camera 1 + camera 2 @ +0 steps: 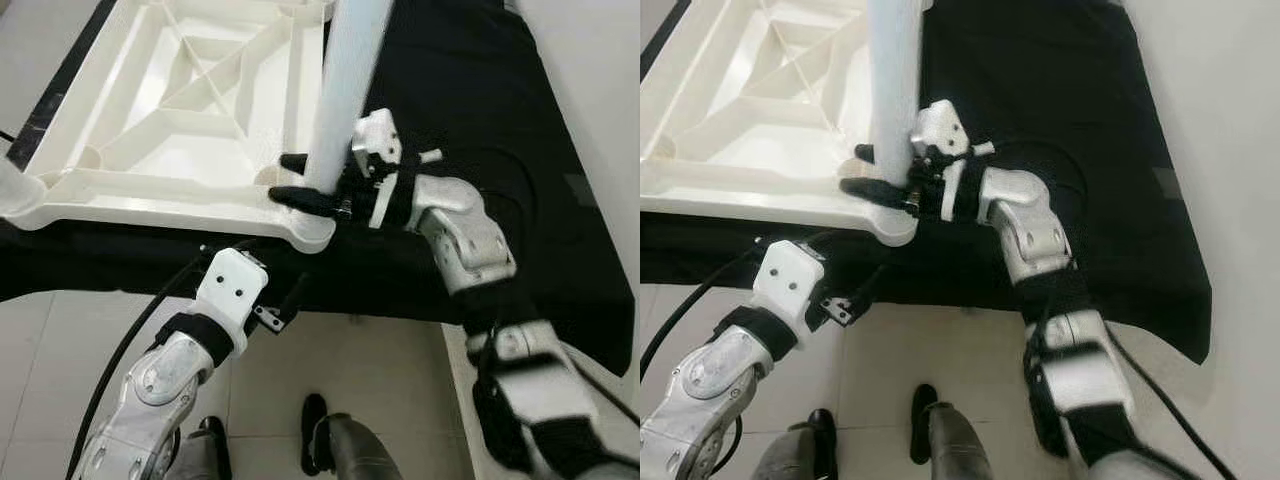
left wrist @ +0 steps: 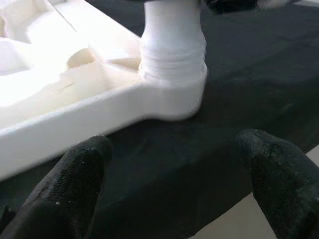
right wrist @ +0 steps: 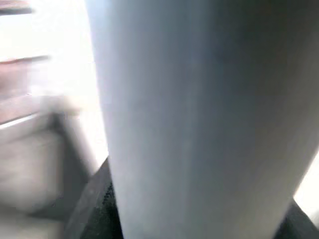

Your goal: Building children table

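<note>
Our right gripper (image 1: pixel 300 180) clasps a white table leg (image 1: pixel 345 90) standing upright in the corner socket of the upturned white tabletop (image 1: pixel 150 110). Our left gripper (image 2: pixel 174 174) hovers just below that corner, fingers spread wide and empty, over the black cloth (image 1: pixel 480 90).

A black cloth (image 1: pixel 470 90) covers a low flat surface filling the upper part of the frame, its front edge hanging over. Below it lies a pale tiled floor (image 1: pixel 390 370) with thin grout lines. Plain light flooring (image 1: pixel 1220 120) runs along the right edge.
</note>
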You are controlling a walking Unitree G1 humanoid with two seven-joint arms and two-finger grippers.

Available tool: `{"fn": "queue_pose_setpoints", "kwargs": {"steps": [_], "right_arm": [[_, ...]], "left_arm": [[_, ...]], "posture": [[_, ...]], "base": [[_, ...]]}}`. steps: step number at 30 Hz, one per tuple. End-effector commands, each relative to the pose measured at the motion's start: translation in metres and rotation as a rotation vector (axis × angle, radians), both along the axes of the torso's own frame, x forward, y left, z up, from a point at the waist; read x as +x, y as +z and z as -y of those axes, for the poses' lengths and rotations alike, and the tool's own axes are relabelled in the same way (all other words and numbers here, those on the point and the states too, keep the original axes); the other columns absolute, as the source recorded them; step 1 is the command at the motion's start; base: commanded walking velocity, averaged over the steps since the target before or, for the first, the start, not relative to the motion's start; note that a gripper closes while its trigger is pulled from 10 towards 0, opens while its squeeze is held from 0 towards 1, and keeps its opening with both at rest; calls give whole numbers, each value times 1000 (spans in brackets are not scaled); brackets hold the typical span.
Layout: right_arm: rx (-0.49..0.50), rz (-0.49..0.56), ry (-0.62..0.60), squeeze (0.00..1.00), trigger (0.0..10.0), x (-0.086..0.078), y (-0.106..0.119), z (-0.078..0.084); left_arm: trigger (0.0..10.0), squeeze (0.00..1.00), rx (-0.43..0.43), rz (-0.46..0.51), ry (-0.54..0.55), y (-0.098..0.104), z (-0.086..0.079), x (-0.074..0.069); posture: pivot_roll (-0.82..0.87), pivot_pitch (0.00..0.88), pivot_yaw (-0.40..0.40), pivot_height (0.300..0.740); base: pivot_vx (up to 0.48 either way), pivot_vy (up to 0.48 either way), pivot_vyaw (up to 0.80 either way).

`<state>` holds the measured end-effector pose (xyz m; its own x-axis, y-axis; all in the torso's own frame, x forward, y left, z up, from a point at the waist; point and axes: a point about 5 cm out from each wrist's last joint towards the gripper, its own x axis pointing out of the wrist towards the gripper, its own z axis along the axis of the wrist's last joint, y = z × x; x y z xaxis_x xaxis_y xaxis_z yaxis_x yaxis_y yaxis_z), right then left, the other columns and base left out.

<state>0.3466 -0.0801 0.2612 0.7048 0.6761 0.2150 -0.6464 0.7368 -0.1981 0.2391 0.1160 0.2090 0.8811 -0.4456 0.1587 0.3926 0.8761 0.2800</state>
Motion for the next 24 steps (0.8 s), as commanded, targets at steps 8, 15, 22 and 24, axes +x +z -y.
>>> {"fn": "queue_pose_setpoints", "kwargs": {"steps": [8,15,22,24], "right_arm": [[-39,-135,-262,0,0,-9,-35,-18],[-16,-126,-193,1000,10000,2,-25,-26],[14,1,113,749,10000,-3,9,-36],[-47,63,279,8,10000,-7,17,-34]], "left_arm": [[10000,0,3,-27,-32,-8,7,-1],[10000,0,1,-20,-19,-6,5,0],[10000,0,6,-9,-10,-4,3,3],[10000,0,6,-9,-8,-4,3,4]], "posture": [[24,329,-144,740],[39,321,-147,740],[48,312,-146,740],[48,309,-146,740]], "base": [[0,0,0],[0,0,0],[0,0,0],[0,0,0]]}}
